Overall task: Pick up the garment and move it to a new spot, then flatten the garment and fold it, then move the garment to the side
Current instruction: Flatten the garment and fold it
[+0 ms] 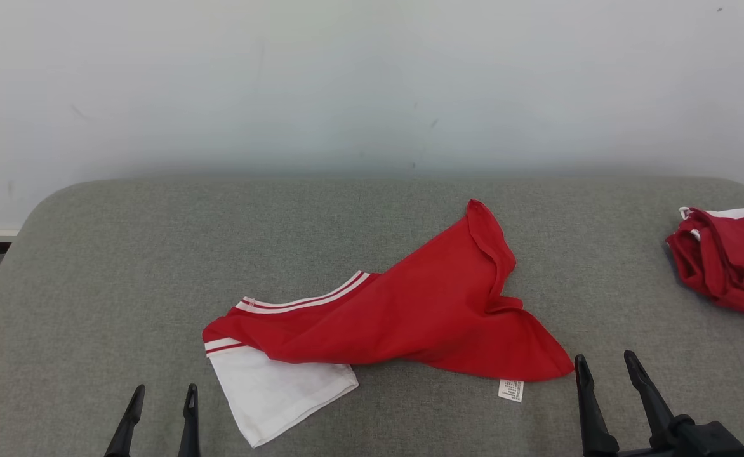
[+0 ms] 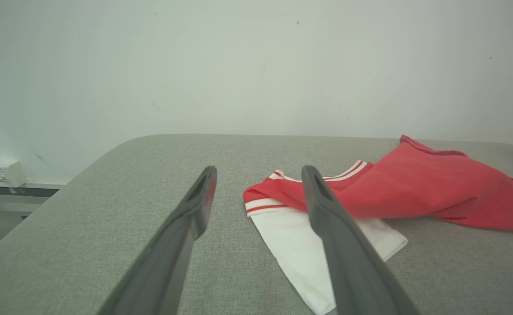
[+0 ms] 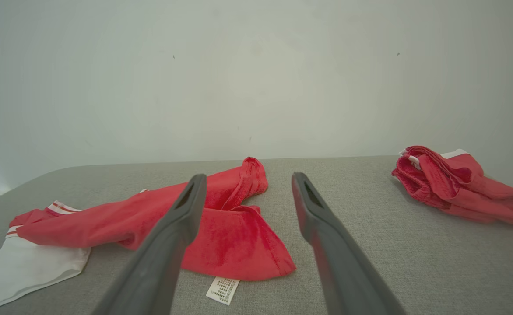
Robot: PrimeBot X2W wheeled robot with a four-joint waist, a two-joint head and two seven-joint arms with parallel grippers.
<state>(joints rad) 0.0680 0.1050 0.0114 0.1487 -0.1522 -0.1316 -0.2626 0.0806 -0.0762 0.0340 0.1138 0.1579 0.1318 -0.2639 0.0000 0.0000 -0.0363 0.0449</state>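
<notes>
The left gripper [image 1: 164, 395] rises from the lower left of the head view. Its fingers point away over the grey table [image 1: 105, 266] and are spread wide with nothing between them. The right gripper [image 1: 605, 360] stands at the lower right, also wide open and empty, its fingers leaning slightly left. Both sit near the table's front edge, clear of the cloth.

Just beyond them the garment [image 1: 423, 304] lies rumpled around the table's middle. It is red, and the body is folded over itself into a rough triangle. A white sleeve [image 1: 270, 387] pokes out flat at its near left corner, just beside the left gripper. A small white label [image 1: 511, 390] hangs off the near right hem, near the right gripper. Striped trim [image 1: 308, 298], white with red lines, runs along the left side. The far corner bunches into a raised ridge.

Farther right, well apart, a red-and-white bundle [image 1: 727, 260] rests at the table's right edge. A pale wall [image 1: 372, 82] stands behind.
</notes>
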